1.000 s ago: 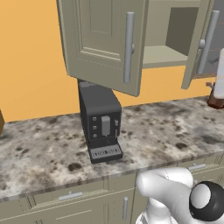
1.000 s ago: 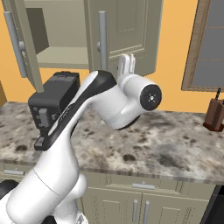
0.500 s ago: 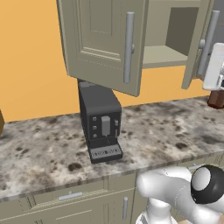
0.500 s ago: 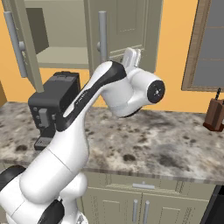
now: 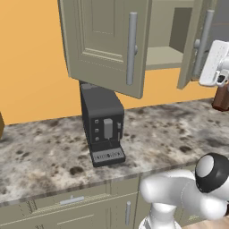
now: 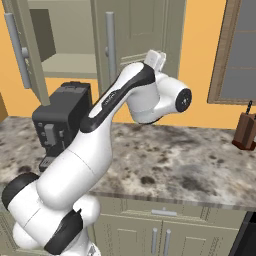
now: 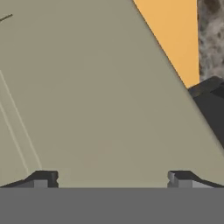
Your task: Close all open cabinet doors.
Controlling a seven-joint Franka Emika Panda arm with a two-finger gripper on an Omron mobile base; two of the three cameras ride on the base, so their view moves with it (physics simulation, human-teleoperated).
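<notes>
Well, the job is not done yet. Two cabinet doors hang open above the counter (image 5: 40, 152): the left door (image 5: 105, 44) swings out over the black coffee machine (image 5: 103, 123), and the right door (image 5: 197, 44) stands open beside the bare shelf (image 5: 163, 56). The gripper (image 7: 111, 179) is right up near a flat beige door face, its fingers wide apart and holding nothing. The doors look smooth, with long shiny bar handles. The counter is speckled stone.

A speckled granite counter (image 5: 53, 152) carries a black coffee machine (image 5: 103, 123) and brown knife block (image 6: 246, 131).
</notes>
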